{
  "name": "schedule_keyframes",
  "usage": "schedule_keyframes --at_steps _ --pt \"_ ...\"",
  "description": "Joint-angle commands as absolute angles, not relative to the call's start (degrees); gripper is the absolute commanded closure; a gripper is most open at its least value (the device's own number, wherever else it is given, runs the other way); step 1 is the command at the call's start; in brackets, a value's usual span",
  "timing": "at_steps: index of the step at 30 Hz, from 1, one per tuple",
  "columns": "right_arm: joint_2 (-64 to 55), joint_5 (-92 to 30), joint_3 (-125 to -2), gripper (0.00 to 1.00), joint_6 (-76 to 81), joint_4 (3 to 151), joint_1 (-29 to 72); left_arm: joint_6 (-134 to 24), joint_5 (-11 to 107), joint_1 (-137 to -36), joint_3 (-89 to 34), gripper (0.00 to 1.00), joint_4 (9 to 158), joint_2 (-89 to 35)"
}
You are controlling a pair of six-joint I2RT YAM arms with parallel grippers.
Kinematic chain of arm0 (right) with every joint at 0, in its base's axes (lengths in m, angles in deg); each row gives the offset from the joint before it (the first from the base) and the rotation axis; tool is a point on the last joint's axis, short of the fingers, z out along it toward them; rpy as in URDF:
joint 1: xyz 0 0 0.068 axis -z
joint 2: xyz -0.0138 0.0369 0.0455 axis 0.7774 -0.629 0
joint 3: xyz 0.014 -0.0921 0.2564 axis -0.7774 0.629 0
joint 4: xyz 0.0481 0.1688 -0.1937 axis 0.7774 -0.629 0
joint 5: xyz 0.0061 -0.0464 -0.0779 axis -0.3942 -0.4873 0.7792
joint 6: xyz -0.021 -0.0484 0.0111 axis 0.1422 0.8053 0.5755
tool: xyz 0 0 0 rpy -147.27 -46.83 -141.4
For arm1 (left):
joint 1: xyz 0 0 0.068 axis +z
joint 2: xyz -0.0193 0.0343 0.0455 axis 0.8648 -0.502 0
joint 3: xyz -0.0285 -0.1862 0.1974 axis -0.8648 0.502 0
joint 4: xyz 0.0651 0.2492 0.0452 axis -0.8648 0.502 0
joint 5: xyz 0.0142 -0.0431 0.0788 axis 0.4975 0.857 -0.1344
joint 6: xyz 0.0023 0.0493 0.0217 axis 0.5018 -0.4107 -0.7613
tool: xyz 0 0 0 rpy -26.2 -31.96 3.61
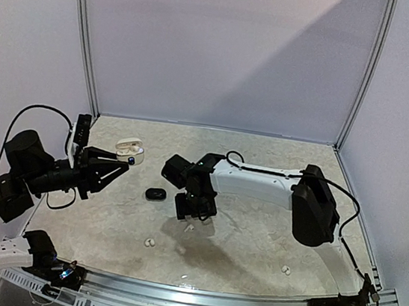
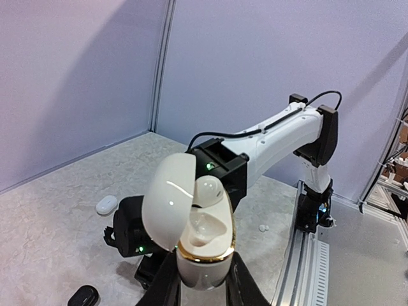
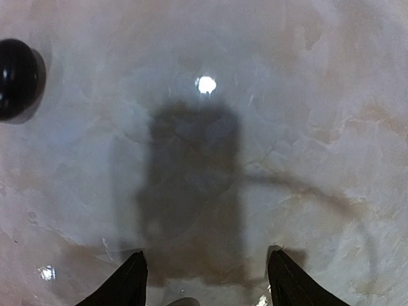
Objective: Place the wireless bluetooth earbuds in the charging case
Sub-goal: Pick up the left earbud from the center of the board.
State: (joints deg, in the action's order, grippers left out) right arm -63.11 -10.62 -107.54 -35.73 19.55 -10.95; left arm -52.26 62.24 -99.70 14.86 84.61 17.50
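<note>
Lying nearest the arm bases, a white earbud and a second earbud rest well apart on the marbled table. Farther in, the right gripper hangs over bare tabletop, its fingers spread and holding nothing; its wrist view shows a black case off to the side. The left gripper is clamped on an open white charging case, held upright. Only the left wrist view shows inside: one rounded bud seems seated there. Beyond lies a closed white case
</note>
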Motion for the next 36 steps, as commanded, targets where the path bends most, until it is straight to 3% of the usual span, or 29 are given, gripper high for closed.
schedule_keyframes --at_steps 1,19,36 --pt "-66.44 -11.61 -109.45 0.34 -35.43 15.74 -12.91 -52.10 62.56 -98.71 15.36 1.00 84.22 17.04" --pt "-61.09 -9.50 -97.00 0.40 -36.38 12.23 -14.93 -51.71 62.83 -98.54 14.91 1.00 83.74 16.14" --pt "-56.87 -13.19 -96.43 0.40 -29.30 17.06 -14.66 -51.96 62.83 -98.54 15.12 1.00 83.36 16.05"
